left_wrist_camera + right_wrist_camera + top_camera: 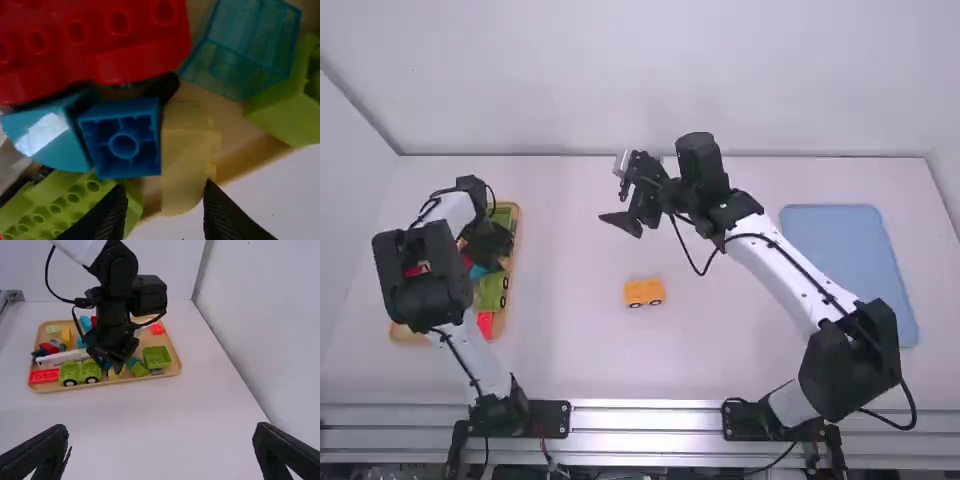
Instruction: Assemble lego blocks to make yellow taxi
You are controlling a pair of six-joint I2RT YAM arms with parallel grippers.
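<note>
My left gripper [492, 250] is low over the wooden tray [516, 225] at the left. In the left wrist view that gripper [161, 212] is partly open, and a pale yellow block [185, 155] lies just beyond its fingertips, beside a blue brick [121, 139]. A yellow-orange piece with dark wheels [644, 292] stands mid-table. Farther from the camera, my right gripper [620, 193] is held above the table, to the left of its arm. Seen from its own wrist, the right gripper [161, 452] has widely spread fingers with nothing between them.
Around the pale yellow block are red bricks [95, 42], a clear teal piece [245, 50] and green bricks [65, 200]. The tray also holds a green wheeled piece [80, 372]. A blue flat tray [850, 260] lies at the right, near the right arm.
</note>
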